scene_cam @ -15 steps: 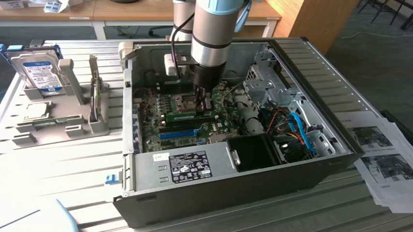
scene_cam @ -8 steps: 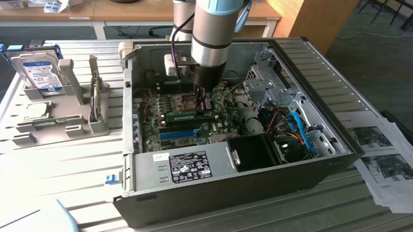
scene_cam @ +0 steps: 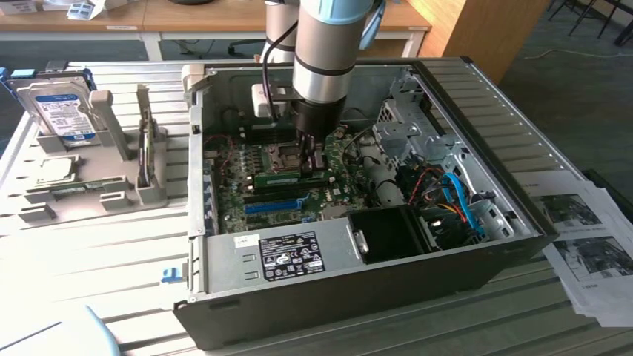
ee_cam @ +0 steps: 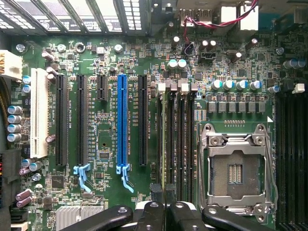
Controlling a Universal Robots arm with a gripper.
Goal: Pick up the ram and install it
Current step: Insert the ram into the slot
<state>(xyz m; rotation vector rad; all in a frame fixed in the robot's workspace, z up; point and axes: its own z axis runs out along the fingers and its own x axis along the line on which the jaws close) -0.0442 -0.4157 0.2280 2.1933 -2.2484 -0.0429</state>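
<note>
Item inspected: the ram (scene_cam: 289, 179), a green stick standing on its long edge inside the open computer case (scene_cam: 475, 111), just beside the processor socket (scene_cam: 280, 156) and running along that socket's side toward the blue expansion slot (scene_cam: 272, 206). It sits directly over the bank of memory slots (ee_cam: 180, 139) that adjoins the socket. Status, as a judgement: the pick-up is complete and the stick has been brought to its slot. Full seating is not confirmed: the stick stands proud of the board, and from above it is too thin to separate from the slot beneath, so I cannot tell whether the latches at the slot ends have closed. The gripper (scene_cam: 316, 165) stands upright at one end of the stick, beside the socket's corner. Its two fingers (ee_cam: 157, 197) are drawn close together with only a thin gap over the outermost slot of the bank, and they appear to be clamped on the stick's upper edge, so the grip is not released. Well apart from the socket, outside the case, a grey parts holder (scene_cam: 89, 193) carries a hard drive (scene_cam: 61, 111).
</note>
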